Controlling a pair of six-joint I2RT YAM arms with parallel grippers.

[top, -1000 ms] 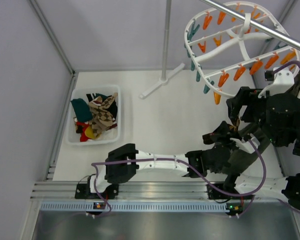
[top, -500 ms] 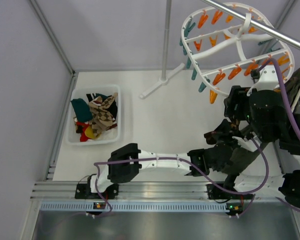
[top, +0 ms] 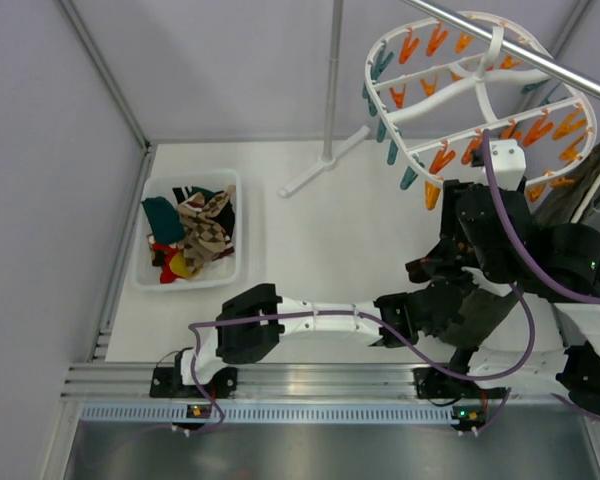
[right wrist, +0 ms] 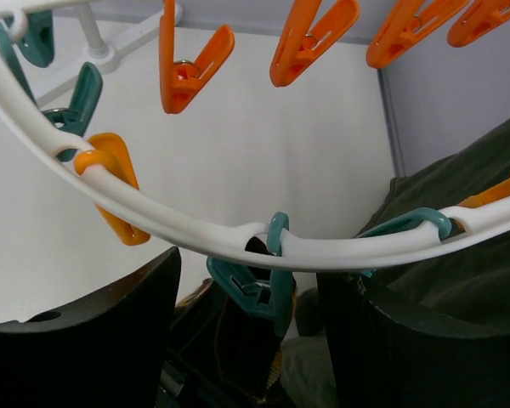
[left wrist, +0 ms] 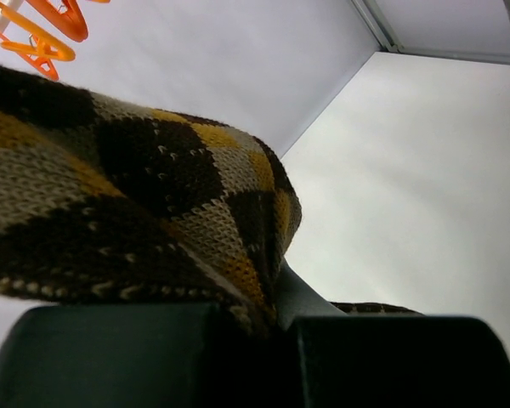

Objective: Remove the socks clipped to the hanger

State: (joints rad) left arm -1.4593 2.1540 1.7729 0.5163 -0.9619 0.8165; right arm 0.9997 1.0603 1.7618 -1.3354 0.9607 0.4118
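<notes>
While L gripper (left wrist: 276, 330) pinches brown-yellow argyle sock (left wrist: 136, 195), R gripper (right wrist: 248, 338) gapes round teal clip (right wrist: 262, 289).

White table (top: 320, 240), white bin (top: 185, 285) of socks (top: 202, 235) at left, stand foot (top: 325, 160) at back, dark garment (top: 488, 318) possibly resting right

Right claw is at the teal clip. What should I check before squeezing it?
1. Left claw shut on argyle sock: ok.
2. Teal clip sits inside the right claw: ok.
3. Right claw open, one finger on each side of the clip: ok.
4. Sock's edge pinched in that clip: cannot tell, hidden below.
5. Dark green garment clear of the claw: cannot tell.
6. White bin open for the drop: ok.
</notes>
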